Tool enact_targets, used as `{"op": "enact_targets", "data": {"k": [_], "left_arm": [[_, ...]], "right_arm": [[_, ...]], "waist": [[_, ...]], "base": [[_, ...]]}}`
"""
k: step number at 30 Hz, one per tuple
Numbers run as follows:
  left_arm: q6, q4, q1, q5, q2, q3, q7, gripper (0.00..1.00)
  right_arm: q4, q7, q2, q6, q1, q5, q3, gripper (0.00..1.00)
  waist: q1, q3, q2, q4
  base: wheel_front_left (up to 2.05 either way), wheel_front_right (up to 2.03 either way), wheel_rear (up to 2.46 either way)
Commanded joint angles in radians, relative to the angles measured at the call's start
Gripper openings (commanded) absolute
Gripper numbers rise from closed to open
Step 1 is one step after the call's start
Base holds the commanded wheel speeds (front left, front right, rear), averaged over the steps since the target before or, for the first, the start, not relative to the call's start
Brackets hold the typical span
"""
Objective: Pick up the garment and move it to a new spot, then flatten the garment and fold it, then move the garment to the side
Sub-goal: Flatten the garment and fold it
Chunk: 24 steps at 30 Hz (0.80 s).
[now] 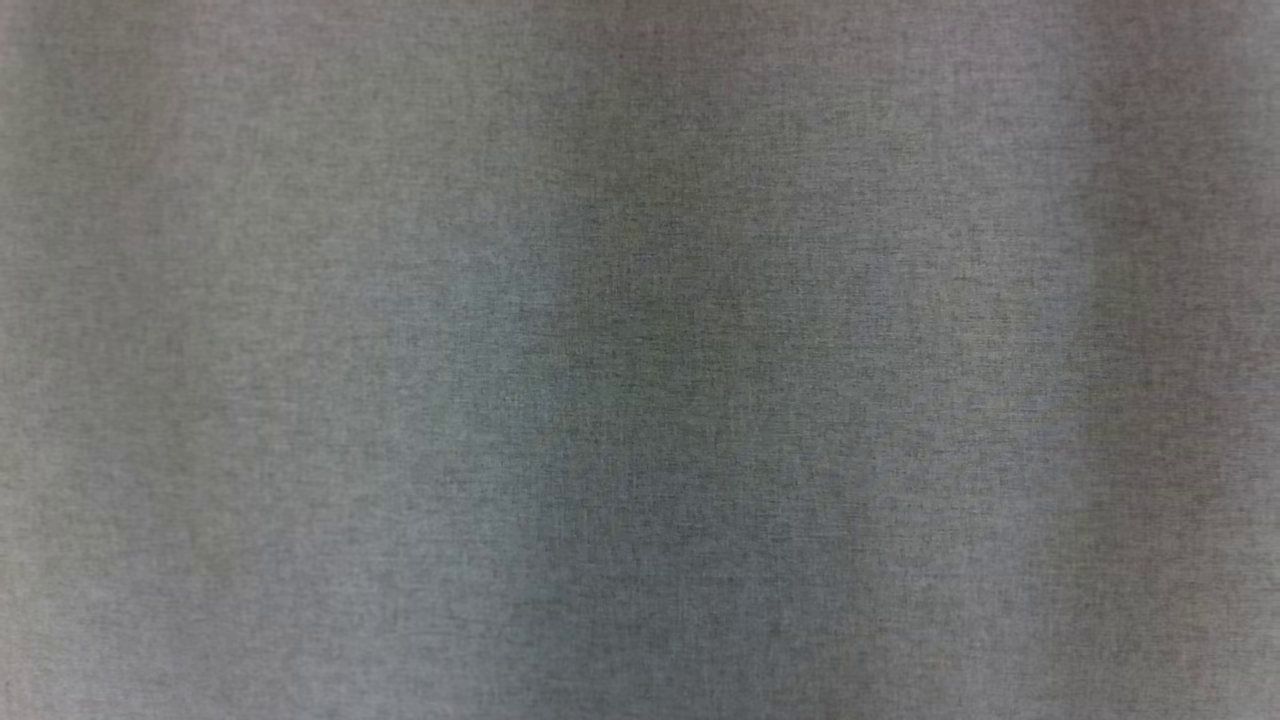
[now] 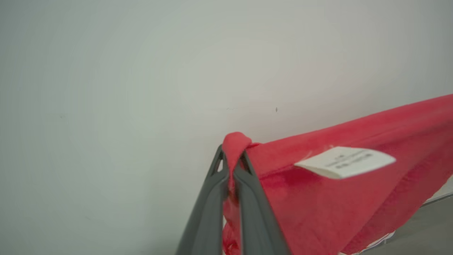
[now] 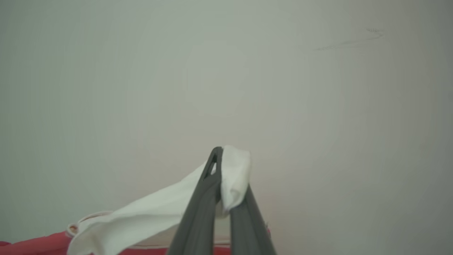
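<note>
The garment (image 2: 336, 205) is red, with a white label (image 2: 347, 162) sewn on it. It stretches rightward from my left gripper (image 2: 231, 156), which is shut with a red fold bunched between its dark fingertips. In the right wrist view a white part of the garment (image 3: 148, 212) runs down to the left into a red strip (image 3: 35, 244). My right gripper (image 3: 228, 166) is shut on that white edge, and a fold drapes over one fingertip. The cloth hangs taut off both grippers.
A plain pale surface (image 2: 141, 88) lies behind both grippers. A grey edge (image 2: 435, 219) shows at the lower right of the left wrist view. The head view gives a blurred grey woven texture (image 1: 640, 360) at close range; I cannot tell what it is.
</note>
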Motion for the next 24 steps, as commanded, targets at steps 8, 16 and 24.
{"op": "enact_targets", "data": {"k": [8,16,24], "left_arm": [[0.002,-0.031,0.152,-0.15,0.04,-0.139,0.066,0.0],[0.002,-0.179,0.388,-0.295,0.123,-0.342,0.224,0.0],[0.002,-0.307,0.584,-0.432,0.208,-0.471,0.377,0.0]], "right_arm": [[-0.039,0.095,-0.063,-0.002,0.172,0.095,0.154,0.0],[-0.217,0.294,-0.201,-0.002,0.495,0.233,0.32,0.0],[-0.445,0.571,-0.361,-0.002,0.829,0.397,0.409,0.0]], "waist": [[-0.0002,-0.086,0.0,-0.005],[-0.0002,-0.26,0.0,-0.006],[-0.0002,-0.435,0.0,-0.023]], "base": [[0.0,0.0,0.0],[0.0,0.0,0.0],[0.0,0.0,0.0]]}}
